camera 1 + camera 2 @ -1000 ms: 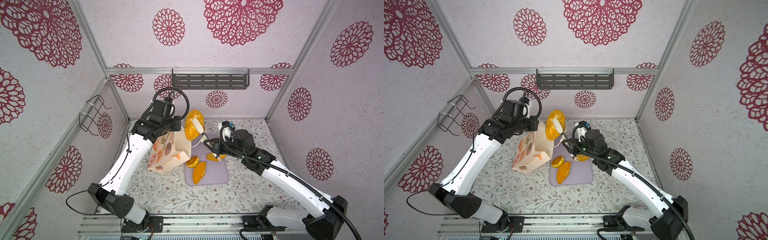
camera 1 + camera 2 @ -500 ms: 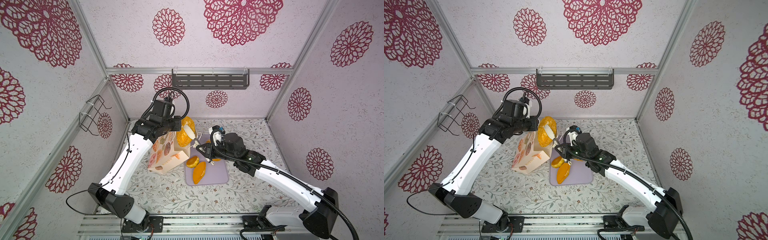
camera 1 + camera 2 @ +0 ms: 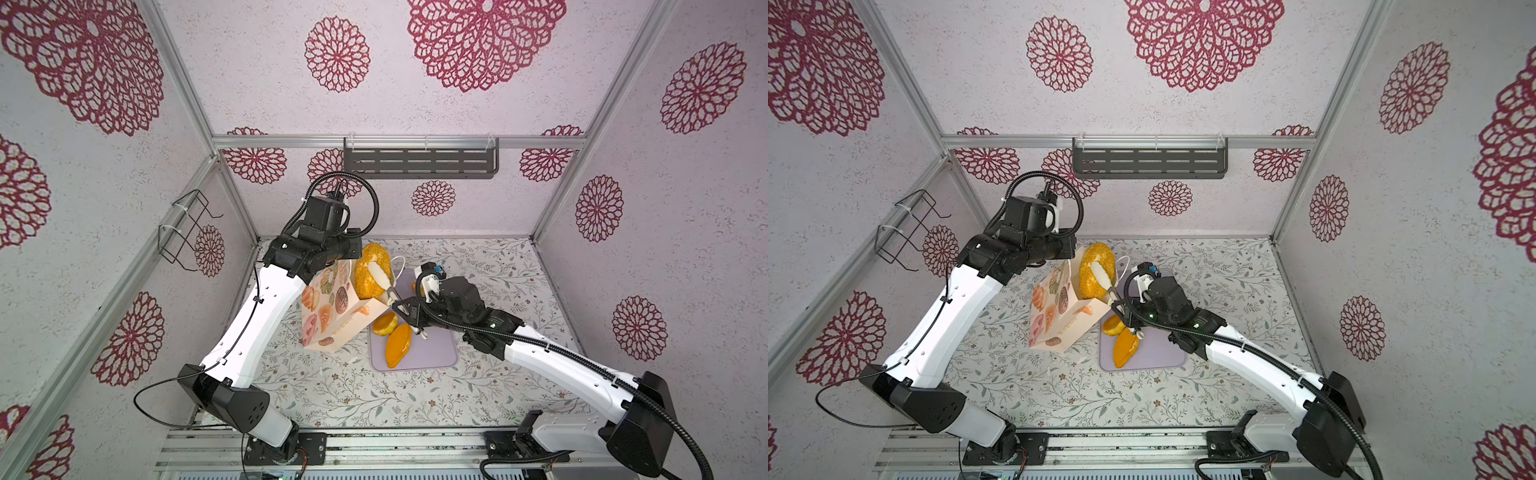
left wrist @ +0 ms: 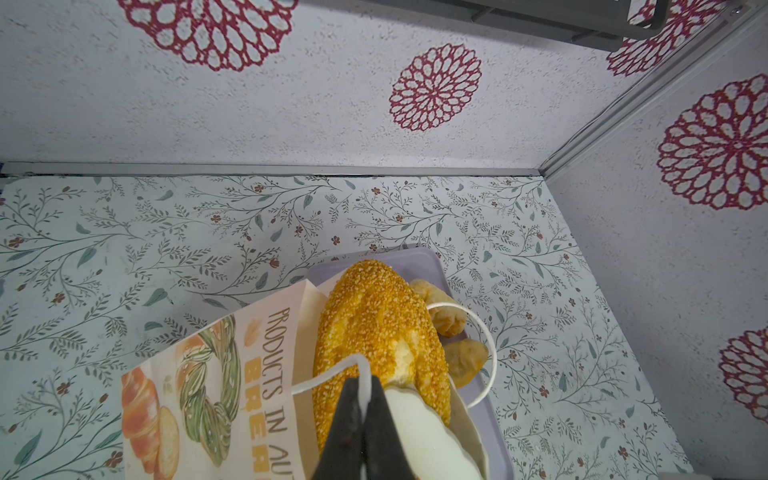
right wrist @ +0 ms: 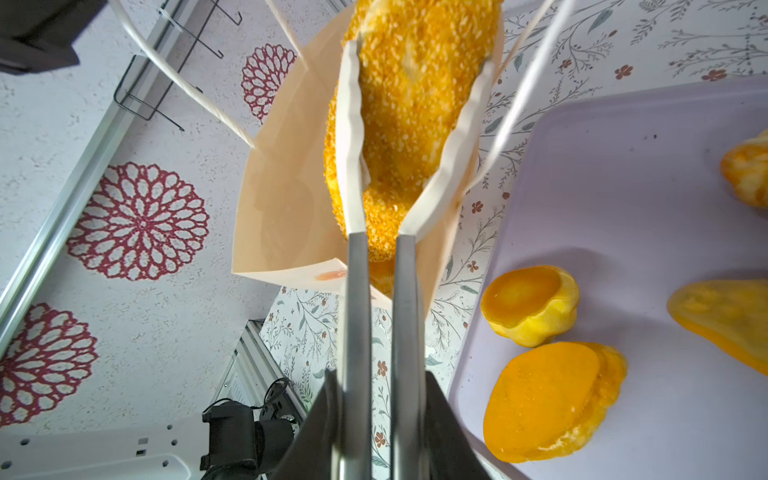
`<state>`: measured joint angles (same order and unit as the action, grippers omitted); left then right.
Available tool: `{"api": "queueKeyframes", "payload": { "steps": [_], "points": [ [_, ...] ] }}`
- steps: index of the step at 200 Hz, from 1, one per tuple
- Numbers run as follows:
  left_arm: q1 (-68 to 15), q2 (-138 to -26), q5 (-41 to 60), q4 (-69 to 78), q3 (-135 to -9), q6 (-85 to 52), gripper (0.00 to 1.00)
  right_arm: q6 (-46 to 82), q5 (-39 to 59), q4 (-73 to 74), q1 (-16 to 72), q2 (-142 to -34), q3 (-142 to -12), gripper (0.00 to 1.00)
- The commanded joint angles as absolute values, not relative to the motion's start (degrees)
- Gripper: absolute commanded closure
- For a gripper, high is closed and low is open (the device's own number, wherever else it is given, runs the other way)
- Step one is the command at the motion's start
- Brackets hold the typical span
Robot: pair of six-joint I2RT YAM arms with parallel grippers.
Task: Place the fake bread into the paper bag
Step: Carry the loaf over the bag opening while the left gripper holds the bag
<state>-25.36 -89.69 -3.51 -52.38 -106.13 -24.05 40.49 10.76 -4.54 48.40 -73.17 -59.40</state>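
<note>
Item: large orange seeded toy loaf [image 3: 371, 277], light and rough-crusted I judge; my right tool [image 5: 419, 62] clamps its flanks, lower end inside cream printed paper bag [image 3: 328, 309], left tool [image 4: 365, 388] pinched on white cord handle [image 4: 324, 375].

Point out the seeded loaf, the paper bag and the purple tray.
seeded loaf [image 3: 368, 255]: in a top view, upper crust.
paper bag [image 3: 328, 328]: in a top view, printed side.
purple tray [image 3: 432, 353]: in a top view, bare corner.
</note>
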Motion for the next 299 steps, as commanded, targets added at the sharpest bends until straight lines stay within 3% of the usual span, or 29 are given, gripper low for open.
{"api": "queueKeyframes", "payload": {
  "steps": [1,109,192,299],
  "points": [
    [-25.9,-90.4,-3.9,-51.9,-108.1,-23.5,1.00,38.3,10.7,0.4,49.4,-70.6,-60.3,0.88],
    [-25.9,-90.5,-5.5,-52.4,-107.2,-23.2,1.00,33.6,7.8,-0.2,51.6,-62.9,-59.1,0.87],
    [-25.9,-91.1,-4.9,-53.1,-110.8,-22.9,1.00,37.7,8.8,3.3,51.7,-62.8,-52.9,0.87],
    [-25.9,-92.1,-8.0,-54.2,-114.6,-19.6,1.00,41.6,12.9,4.0,52.7,-71.8,-56.9,0.83]
  ]
}}
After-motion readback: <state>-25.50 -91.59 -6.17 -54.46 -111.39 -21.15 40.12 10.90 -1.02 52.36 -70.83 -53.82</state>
